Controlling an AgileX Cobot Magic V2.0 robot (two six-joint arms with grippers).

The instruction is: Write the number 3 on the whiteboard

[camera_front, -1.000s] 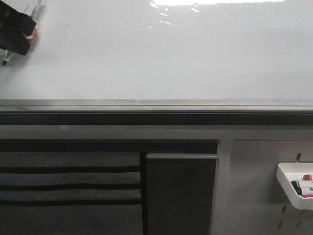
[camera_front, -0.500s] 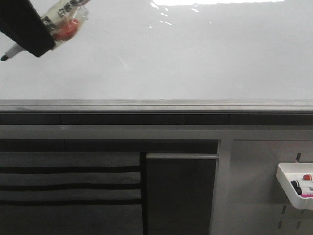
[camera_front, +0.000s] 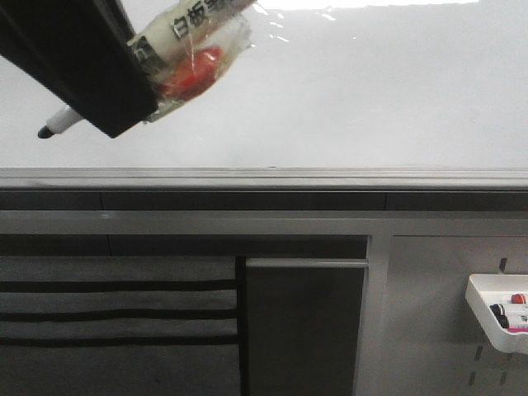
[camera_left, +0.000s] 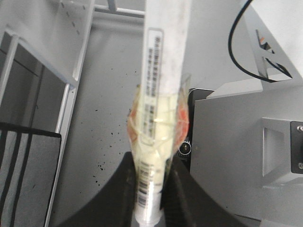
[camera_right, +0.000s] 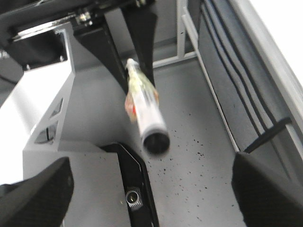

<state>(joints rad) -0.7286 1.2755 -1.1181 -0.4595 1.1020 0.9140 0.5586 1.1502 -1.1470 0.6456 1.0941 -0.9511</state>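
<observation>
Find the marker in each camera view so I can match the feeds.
Front view: marker at upper left, clamped in the left gripper, tip out toward the left edge.
Left wrist view: marker runs up the centre from between the fingers.
Right wrist view: marker near centre, blurred, butt end toward the camera.
Shared landmark: the orange-red taped wrap on its barrel.

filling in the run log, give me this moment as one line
left gripper: shut on marker, tip bare | whiteboard: no 3 visible | right gripper: open, holding nothing | phase: marker away from board, writing not started
</observation>
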